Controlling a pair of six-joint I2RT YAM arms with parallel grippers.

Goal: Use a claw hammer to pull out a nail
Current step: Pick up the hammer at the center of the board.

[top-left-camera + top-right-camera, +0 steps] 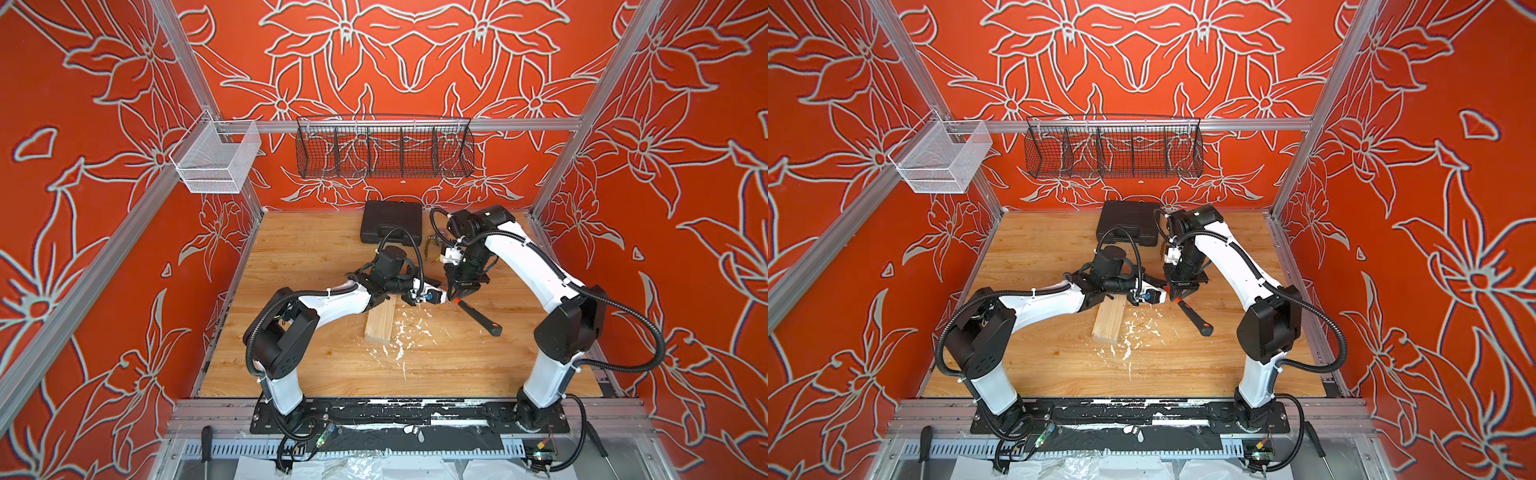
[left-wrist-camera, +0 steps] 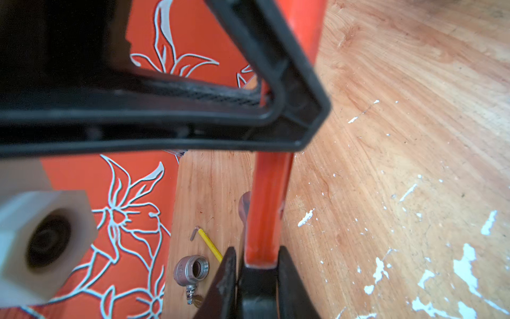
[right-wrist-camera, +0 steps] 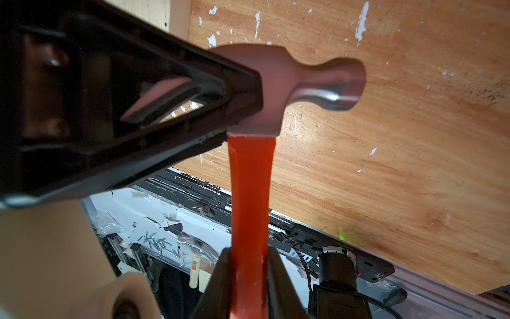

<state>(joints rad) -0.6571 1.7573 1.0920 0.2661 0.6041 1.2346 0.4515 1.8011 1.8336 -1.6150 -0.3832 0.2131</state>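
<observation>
The claw hammer (image 1: pixel 478 318) (image 1: pixel 1192 318) hangs tilted above the table, black rubber end toward the front right. My right gripper (image 3: pixel 249 250) (image 1: pixel 457 291) is shut on its orange handle a little below the steel head (image 3: pixel 289 82). My left gripper (image 2: pixel 256 250) (image 1: pixel 445 296) reaches in from the left. Its jaws press close on both sides of the handle (image 2: pixel 266 210) where the orange meets the steel head. One left finger (image 3: pixel 165 110) lies across the claw. The nail is hidden. The pale wooden block (image 1: pixel 380 320) lies partly under the left arm.
A black tool case (image 1: pixel 390 222) sits at the back of the table. A metal pipe fitting (image 2: pixel 191 269), a yellow pencil (image 2: pixel 211 244) and a hex key (image 2: pixel 194 232) lie near it. White flecks (image 1: pixel 399 332) dot the wood. Two wire baskets (image 1: pixel 384 149) (image 1: pixel 216 162) hang above.
</observation>
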